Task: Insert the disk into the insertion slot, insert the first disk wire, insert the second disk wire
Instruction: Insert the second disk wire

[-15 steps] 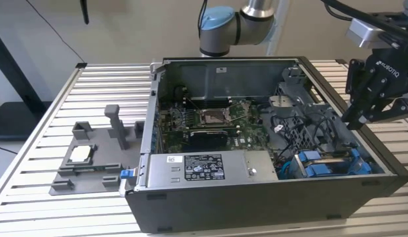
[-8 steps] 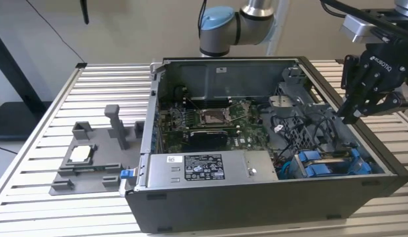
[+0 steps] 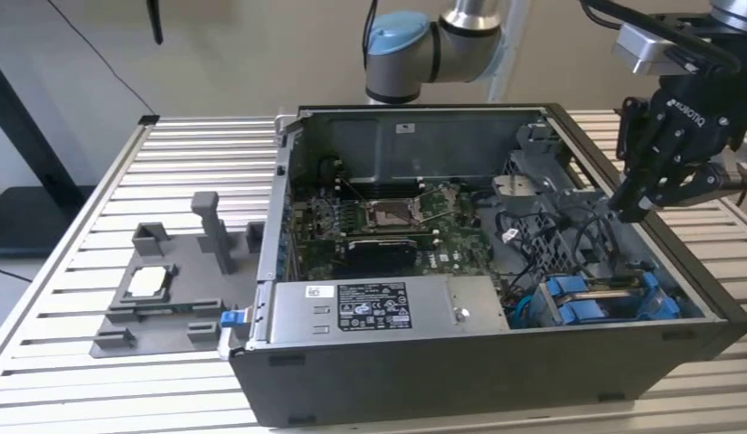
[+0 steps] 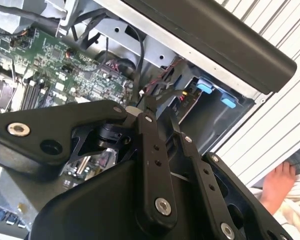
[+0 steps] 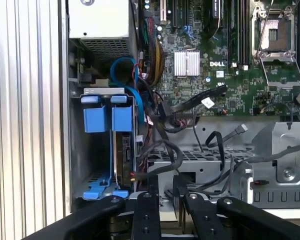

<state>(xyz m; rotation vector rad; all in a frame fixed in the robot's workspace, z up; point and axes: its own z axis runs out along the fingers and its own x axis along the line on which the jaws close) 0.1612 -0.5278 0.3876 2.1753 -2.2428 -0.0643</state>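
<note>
Closest to you, the gripper point(image 5: 171, 194) and its black linkage hang over the open computer case point(image 3: 470, 384), toward the exterior view's right, with the tip clear of the loose black wires point(image 5: 190, 104). The claw is partly open, and it pinches no wire. Your disk point(image 5: 124, 150) sits inside the insertion slot point(image 5: 104, 92), its blue carrier tabs showing and its connector edge facing the wires. Beyond lies the green motherboard point(image 5: 215, 65), and beside the slot stands the grey power supply point(image 3: 373, 312).
</note>
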